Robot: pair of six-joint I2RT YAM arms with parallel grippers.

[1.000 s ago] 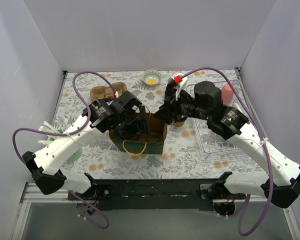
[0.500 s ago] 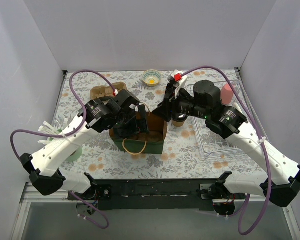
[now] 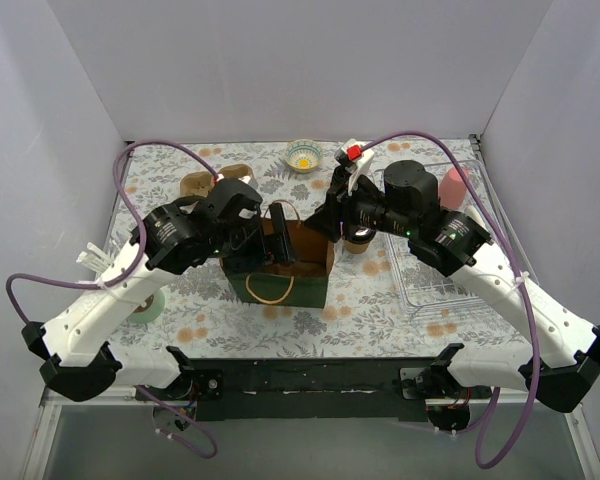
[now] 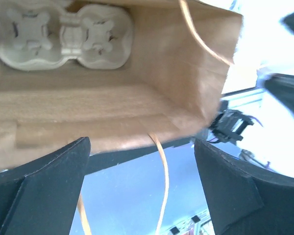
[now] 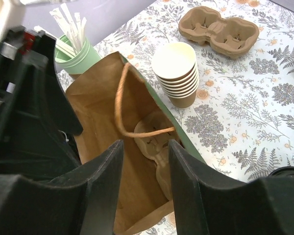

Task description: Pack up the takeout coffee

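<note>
The left end effector point(image 4: 142, 147), wide and empty, is still at the mouth of the paper bag point(image 3: 300, 262); the right end effector point(image 5: 145, 143) is held half-open, empty; the takeout coffee point(image 3: 358, 234) is left on the surface point(image 3: 380, 300) just beside the bag.

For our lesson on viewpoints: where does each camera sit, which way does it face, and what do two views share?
Top external: above and behind the arms, looking down on the table; both arms show, flanking the paper bag.
Left wrist: on the left arm, looking into the bag; the open left gripper shows.
Right wrist: on the right arm, looking down into the bag; the right gripper shows.
Shared: both wrist views show the cup carrier inside the bag.
</note>
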